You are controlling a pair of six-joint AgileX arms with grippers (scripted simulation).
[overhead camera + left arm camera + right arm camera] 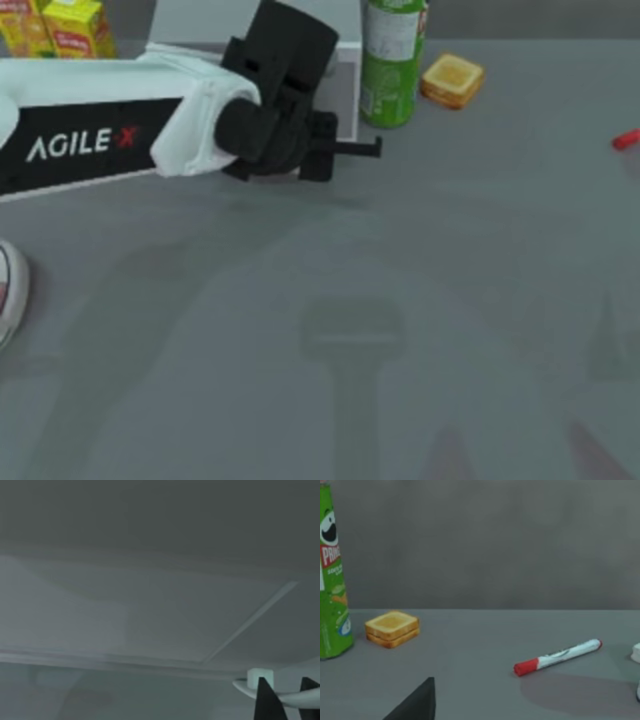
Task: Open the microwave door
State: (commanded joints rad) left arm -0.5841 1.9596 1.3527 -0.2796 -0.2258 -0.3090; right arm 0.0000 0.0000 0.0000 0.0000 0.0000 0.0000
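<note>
The microwave (345, 75) sits at the far edge of the surface (400, 300), a little left of the middle, its front facing the near side and its long axis running left to right; most of it is hidden under the left arm, so only a white corner and part of its grey top show. The left wrist view, pressed up close, shows a pale framed panel with a grey translucent window, probably the microwave door (150, 615), though at that range I cannot say how far it stands open. The left end effector (372, 149) lies level at the microwave's front right corner, fingers pointing toward the right side; whether they are spread or closed on anything I cannot tell. "AGILEX" is printed on the arm's black band. Just right of the microwave stands a tall green can (392, 62) marked with the Pringles logo, upright, and beside it lies a toasted sandwich (452, 81). A red-capped white marker (557, 657) lies farther right. Two yellow cartons (58, 28) stand at the far left corner. Only a dark tip of the right end effector (415, 705) shows.
</note>
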